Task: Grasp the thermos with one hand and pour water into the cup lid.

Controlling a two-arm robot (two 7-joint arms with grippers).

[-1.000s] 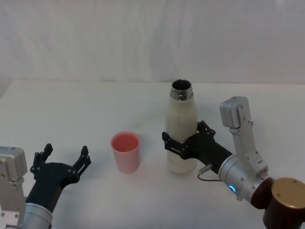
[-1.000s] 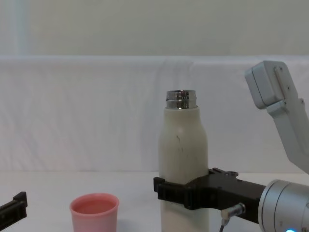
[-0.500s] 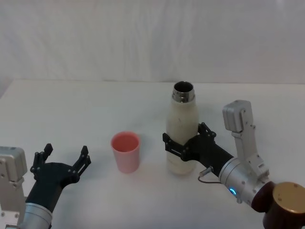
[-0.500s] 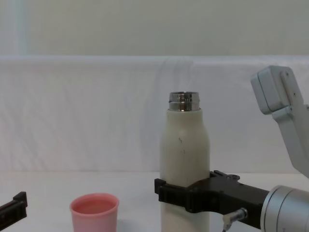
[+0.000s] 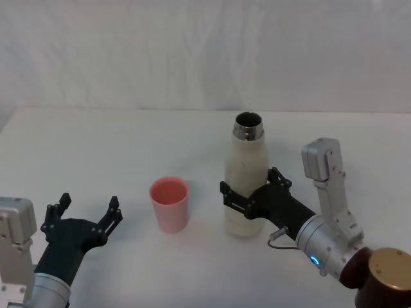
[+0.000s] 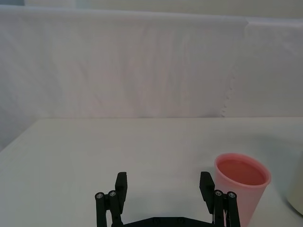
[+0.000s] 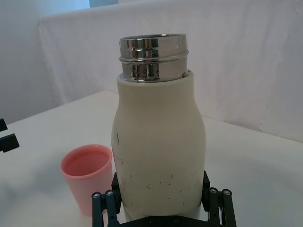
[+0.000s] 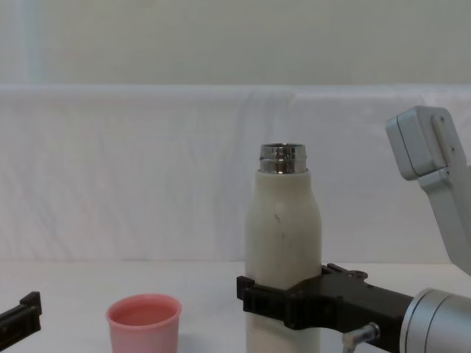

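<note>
On the white table (image 5: 96,147), right of centre: thermos (image 5: 246,179) upright, cap off, steel neck open to the top, held low on its body by the right gripper (image 5: 250,197). Black fingers (image 8: 259,297) clamped around both sides of the cream body, seen from the chest as a dark band across the bottle's lower part, with the silver-grey arm running back toward the robot's right. From the right wrist, bottle seated squarely between the two finger linkages, body filling the gap and touching both. Small dark speckles and one short scratch noted on the bottle's surface (image 7: 158,156); no legible brand, label or lettering on bottle. Cup lid (image 5: 169,203) standing upright on the table, just to the left of the thermos, apart from it, mouth up; likewise no writing visible on its pink wall (image 7: 87,182). Whether anything lies inside the cup: cannot tell. Left gripper (image 5: 82,215) low at the near left of the table, fingers spread wide and holding nothing, well to the left of the cup lid; from the left wrist, cup lid (image 6: 241,186) just beside one fingertip.
</note>
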